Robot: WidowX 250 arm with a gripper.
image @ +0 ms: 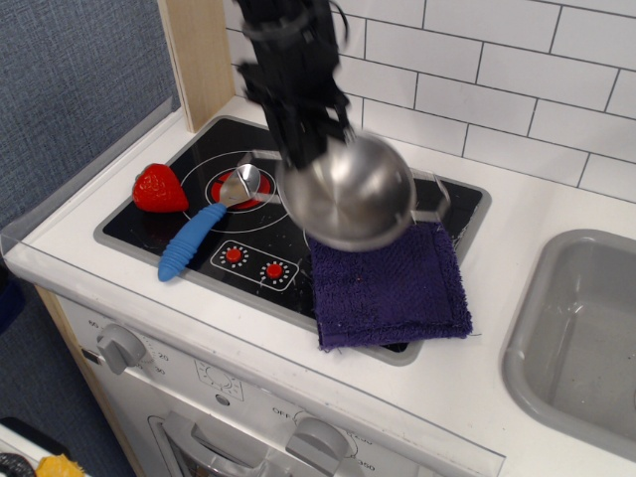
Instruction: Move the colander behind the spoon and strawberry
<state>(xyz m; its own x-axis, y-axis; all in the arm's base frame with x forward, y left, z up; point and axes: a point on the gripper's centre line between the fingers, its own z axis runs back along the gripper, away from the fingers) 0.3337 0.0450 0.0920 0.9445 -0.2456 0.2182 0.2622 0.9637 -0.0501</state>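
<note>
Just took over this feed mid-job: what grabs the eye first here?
The shiny colander, tilted and lifted off the purple cloth, held by the black arm's tool above the cooktop. Left of it lie the red strawberry and the blue-handled spoon, on the cooktop's left side.

Toy kitchen: stovetop (214, 214), knobs (121, 345), sink (576, 328), white tile wall (517, 79).

Bright, even indoor light; motion blur on the colander (348, 194), soft glare on its steel.
</note>
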